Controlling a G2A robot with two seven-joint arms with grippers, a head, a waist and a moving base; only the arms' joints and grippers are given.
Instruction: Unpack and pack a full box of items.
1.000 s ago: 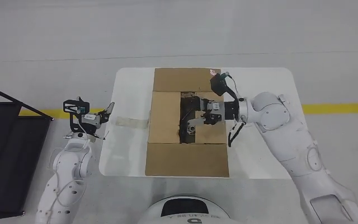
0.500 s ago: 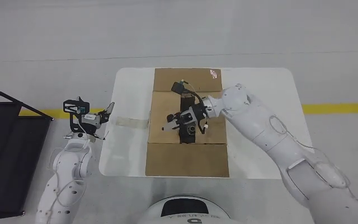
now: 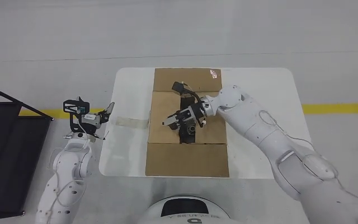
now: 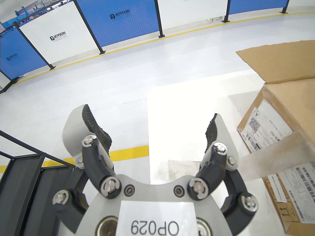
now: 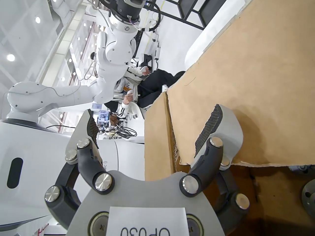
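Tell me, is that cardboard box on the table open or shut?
Open. The cardboard box has its front and back flaps spread flat outward, and the dark gap in the middle shows items inside.

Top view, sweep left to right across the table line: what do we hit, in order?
Black rack → left hand → clear tape → cardboard box. The right hand sits over the box, so it is left out of the order.

The box [image 3: 187, 152] sits on the table [image 3: 258, 151], a strip of clear tape just left of it, the right gripper [image 5: 153, 111] over its left flap, the left gripper [image 4: 150, 113] farther left.
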